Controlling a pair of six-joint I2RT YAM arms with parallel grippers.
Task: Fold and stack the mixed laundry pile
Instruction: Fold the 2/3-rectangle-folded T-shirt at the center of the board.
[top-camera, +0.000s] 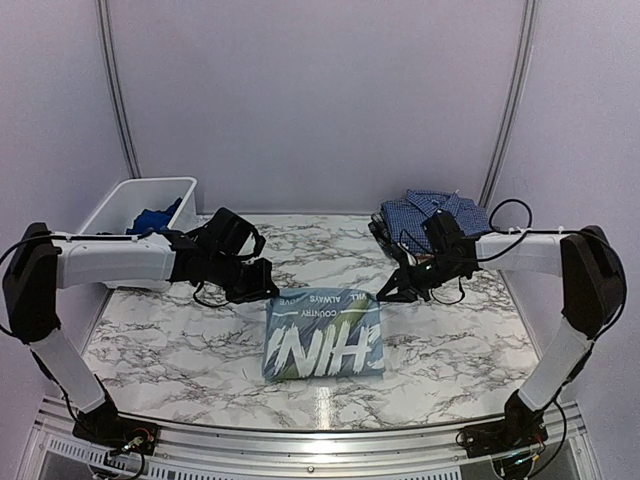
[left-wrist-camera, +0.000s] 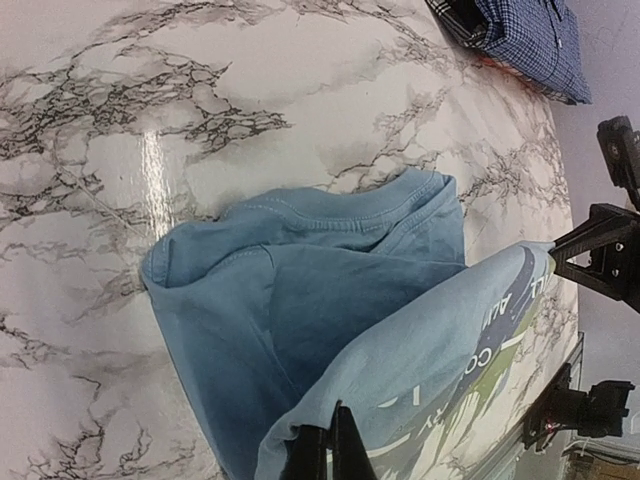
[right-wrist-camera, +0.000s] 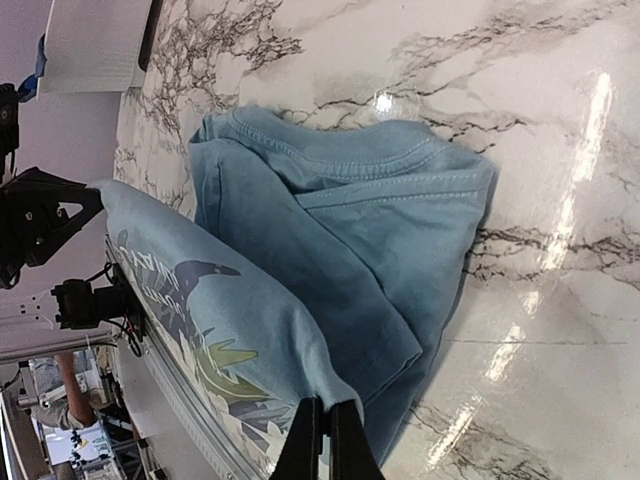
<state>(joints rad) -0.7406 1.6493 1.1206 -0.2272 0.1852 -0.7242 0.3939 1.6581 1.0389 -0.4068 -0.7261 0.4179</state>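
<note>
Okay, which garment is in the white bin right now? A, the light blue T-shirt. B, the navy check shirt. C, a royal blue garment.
C: the royal blue garment shows inside the white bin at the far left; the navy check shirt and light blue T-shirt lie on the table.

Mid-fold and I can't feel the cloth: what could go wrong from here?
The left claw and right claw pinch only the edge of the light blue T-shirt; a slip would skew the fold. Pulling the raised printed layer may drag the folded layers beneath.
</note>
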